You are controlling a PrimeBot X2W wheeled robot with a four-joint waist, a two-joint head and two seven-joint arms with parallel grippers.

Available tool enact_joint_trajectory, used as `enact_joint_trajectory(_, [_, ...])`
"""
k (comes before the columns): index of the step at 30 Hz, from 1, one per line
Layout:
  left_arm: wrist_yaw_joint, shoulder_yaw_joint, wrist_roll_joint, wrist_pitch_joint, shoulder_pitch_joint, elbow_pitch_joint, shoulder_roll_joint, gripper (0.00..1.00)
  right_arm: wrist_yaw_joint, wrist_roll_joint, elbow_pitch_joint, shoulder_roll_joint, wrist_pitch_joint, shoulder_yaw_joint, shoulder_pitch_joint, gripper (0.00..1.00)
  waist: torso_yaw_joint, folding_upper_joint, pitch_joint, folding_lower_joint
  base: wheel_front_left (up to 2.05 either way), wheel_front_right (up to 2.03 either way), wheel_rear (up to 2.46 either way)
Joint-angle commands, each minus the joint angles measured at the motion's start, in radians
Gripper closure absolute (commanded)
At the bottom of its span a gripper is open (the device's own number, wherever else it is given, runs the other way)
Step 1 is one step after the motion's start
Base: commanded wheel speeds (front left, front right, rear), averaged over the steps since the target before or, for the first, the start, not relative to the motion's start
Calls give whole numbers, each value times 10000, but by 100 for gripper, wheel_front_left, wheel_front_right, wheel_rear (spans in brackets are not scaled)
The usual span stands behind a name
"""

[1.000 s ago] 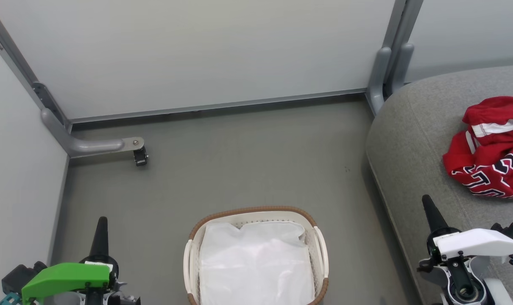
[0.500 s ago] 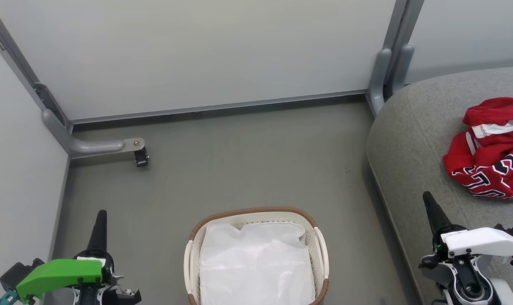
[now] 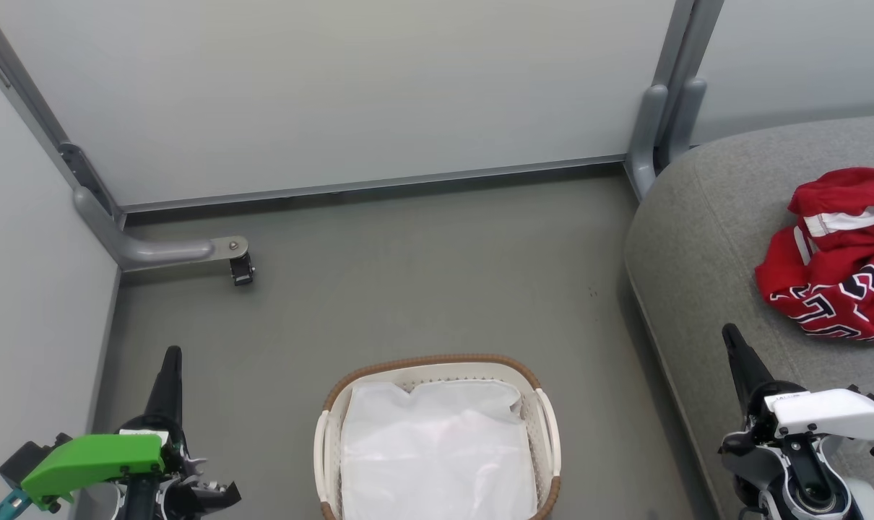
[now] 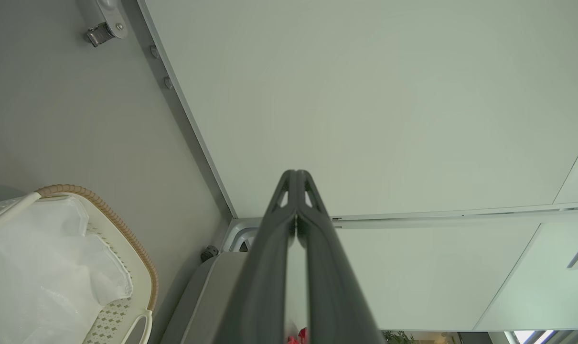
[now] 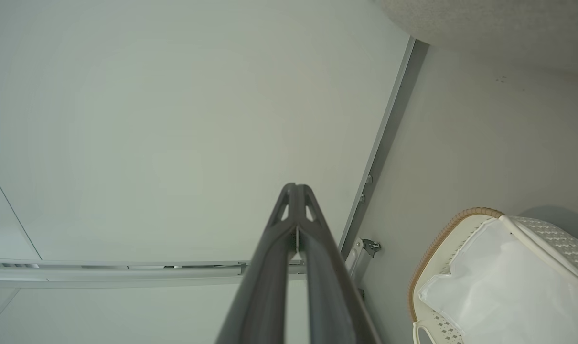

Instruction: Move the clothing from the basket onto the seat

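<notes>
- Left wrist view is showing the left gripper with its two dark fingers pressing together at the tips, nothing between them.
- The right gripper is looking the same in its own wrist view: jaws together and empty, pointing at the pale wall panel.
- Both are sitting low at the sides of the head view, well apart from the basket between them and touching nothing.
- The basket is standing on the grey floor, holding a flat white sheet. Whether anything red is lying under it cannot be told.
- The clothing is lying in a red heap on the seat, white stripes and dark letters showing — out of the basket already.
- Compared with a second ago, the two gripper housings are rising a little, the left drifting outward too, while the basket and heap are keeping their places; the whole picture is shifting only slightly.
- That is reading as arms drawing back to rest — the task is looking finished, or very nearly so.
</notes>
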Motion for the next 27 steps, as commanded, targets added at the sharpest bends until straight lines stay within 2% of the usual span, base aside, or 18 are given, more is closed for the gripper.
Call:
enact_joint_trajectory(1, [-44,67,-210,55,-170,-76,74,100,-2,220,-88,-62,74,-40,99,100,2,-1,-4,0,0,0,0])
enact_joint_trajectory(16, [-54,122,-1159,324,-272,-179,80,100,-3,1249,-297,-68,321,-116,185,100,19,-1,-42,0,0,0,0])
enact_joint_trajectory(27, [-50,117,-1134,325,-243,-167,80,100,-3,1230,-285,-68,324,-113,186,100,19,-1,-43,0,0,0,0])
